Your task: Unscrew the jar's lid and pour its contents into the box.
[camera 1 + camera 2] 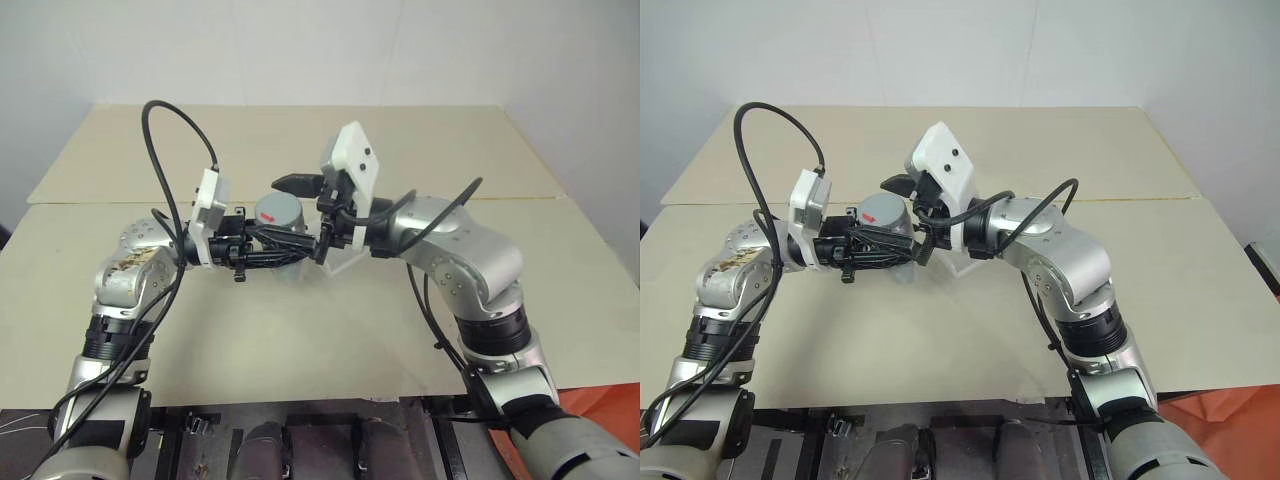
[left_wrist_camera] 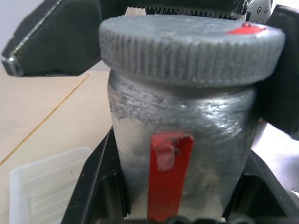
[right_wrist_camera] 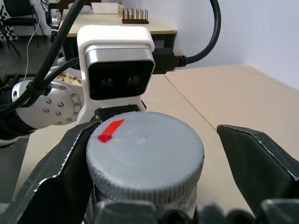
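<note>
The silvery jar [image 2: 196, 126] with a red strip label is held upright above the table, with my left gripper [image 1: 272, 248] shut on its body from the left. Its ribbed grey lid [image 3: 145, 151], with a red mark near the edge, sits on top of it. My right gripper [image 3: 159, 168] comes in from the right, open, with one finger on each side of the lid. One finger [image 3: 60, 172] lies close against the lid's rim; the other stands apart from it. The clear whitish box [image 2: 44, 186] lies on the table just below and to the right of the jar. The contents are hidden.
The beige table [image 1: 300, 340] is made of two boards with a seam [image 1: 520, 198] running across behind the grippers. Black cables [image 1: 165, 150] loop above my left wrist. Bare tabletop lies in front of and behind the arms.
</note>
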